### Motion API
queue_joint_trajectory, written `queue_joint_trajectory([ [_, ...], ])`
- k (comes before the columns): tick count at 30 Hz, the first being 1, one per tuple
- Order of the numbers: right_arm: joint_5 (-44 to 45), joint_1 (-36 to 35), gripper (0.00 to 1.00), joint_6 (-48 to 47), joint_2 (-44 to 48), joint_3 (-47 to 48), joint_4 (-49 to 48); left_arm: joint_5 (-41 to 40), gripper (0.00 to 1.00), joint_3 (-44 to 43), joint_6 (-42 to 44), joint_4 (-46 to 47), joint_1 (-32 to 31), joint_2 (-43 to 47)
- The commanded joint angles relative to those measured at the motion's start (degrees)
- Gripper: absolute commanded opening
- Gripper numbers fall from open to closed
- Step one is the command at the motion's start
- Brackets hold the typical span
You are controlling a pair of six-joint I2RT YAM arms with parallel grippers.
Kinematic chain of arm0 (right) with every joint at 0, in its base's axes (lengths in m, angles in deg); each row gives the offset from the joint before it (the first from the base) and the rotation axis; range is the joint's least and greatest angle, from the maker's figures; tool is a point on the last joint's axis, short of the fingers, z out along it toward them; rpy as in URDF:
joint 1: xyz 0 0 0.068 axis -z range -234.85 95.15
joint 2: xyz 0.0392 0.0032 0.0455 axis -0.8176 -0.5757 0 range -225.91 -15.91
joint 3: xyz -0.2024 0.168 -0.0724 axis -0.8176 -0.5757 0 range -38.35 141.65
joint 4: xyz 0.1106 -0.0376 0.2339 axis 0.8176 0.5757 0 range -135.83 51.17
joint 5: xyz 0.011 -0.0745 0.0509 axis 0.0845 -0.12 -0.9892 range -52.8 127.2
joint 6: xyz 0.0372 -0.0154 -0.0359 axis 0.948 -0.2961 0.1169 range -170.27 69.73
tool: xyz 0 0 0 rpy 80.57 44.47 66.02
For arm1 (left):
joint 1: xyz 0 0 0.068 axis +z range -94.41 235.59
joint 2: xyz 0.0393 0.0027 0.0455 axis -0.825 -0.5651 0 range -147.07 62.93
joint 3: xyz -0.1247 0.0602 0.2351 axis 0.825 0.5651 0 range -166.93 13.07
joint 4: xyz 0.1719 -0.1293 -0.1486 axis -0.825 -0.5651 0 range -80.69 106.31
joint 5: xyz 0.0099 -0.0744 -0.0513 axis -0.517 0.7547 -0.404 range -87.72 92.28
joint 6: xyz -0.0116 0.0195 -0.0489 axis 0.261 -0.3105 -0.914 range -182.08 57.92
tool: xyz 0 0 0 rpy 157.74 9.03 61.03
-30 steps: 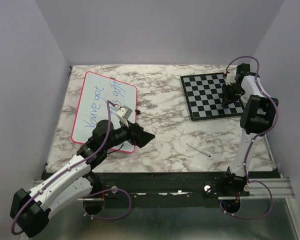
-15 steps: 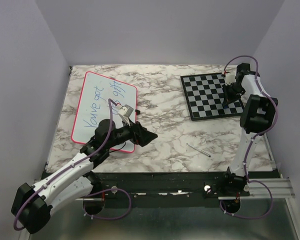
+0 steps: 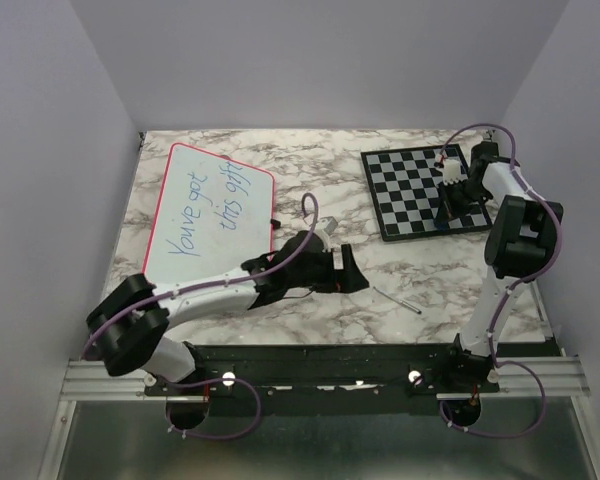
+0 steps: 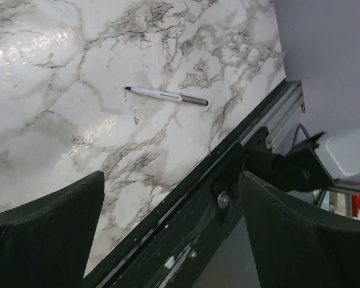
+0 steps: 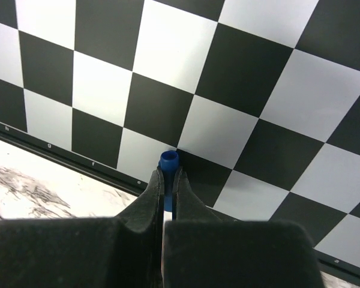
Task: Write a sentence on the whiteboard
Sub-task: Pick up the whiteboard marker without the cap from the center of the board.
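Since two lines of blue handwriting already run across it, the whiteboard (image 3: 187,160) looks close to finished. It lies flat at the far left of the counter (image 3: 320,200), with nothing resting on it. The sentence (image 3: 188,215) reads roughly "You've got this gift".

I judge the board stiff, light and slick, so a sideways push would likely slide it. The ink would probably smear under a brush from an arm or cable. If it has to be steadied, the pink-red rim is the place to take hold, not the written face.

The left tool (image 3: 355,270) is low over the middle of the counter, well apart from the board, its jaws spread wide and holding nothing. Just beyond it lies a thin white pen (image 4: 166,96) with a dark tip, alone on the marble near the front edge. It looks light and apt to roll, so mid-barrel is the likely spot to grasp.

At the far right, the right tool (image 5: 168,174) is over the chessboard (image 3: 410,190), its jaws pressed together on a blue cylinder (image 5: 168,159). This may be a marker cap, though I cannot tell. Nothing stands between the pen and the board except the left arm itself.
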Motion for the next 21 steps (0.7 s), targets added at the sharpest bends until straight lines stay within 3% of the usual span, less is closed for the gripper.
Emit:
queue_joint_trajectory([
  [1, -3.0, 0.0, 0.01, -0.9, 2.1, -2.7, -4.0, -9.2, 0.99, -12.9, -10.5, -12.7, -5.4, -12.1],
  [3, -4.3, 0.0, 0.0, -0.4, 2.6, -3.1, -4.7, -12.5, 0.99, -18.7, -13.0, -22.9, -7.1, -19.0],
  [7, -7.6, 0.0, 0.01, 1.6, 3.2, -3.9, -6.0, -16.1, 0.93, -41.6, -19.0, -45.1, -10.0, -32.3],
  [13, -9.6, 0.0, 0.01, 2.2, 4.7, -5.7, -8.0, -12.4, 0.74, -50.8, -29.1, -51.0, -11.0, -41.8],
  [18, -10.9, 0.1, 0.01, 1.8, 5.6, -6.1, -8.2, -11.8, 0.74, -60.5, -33.2, -59.9, -11.3, -50.5],
  [21, -11.8, 0.1, 0.01, 1.5, 5.7, -6.4, -8.1, -13.0, 0.74, -71.2, -33.2, -66.4, -11.4, -56.9],
])
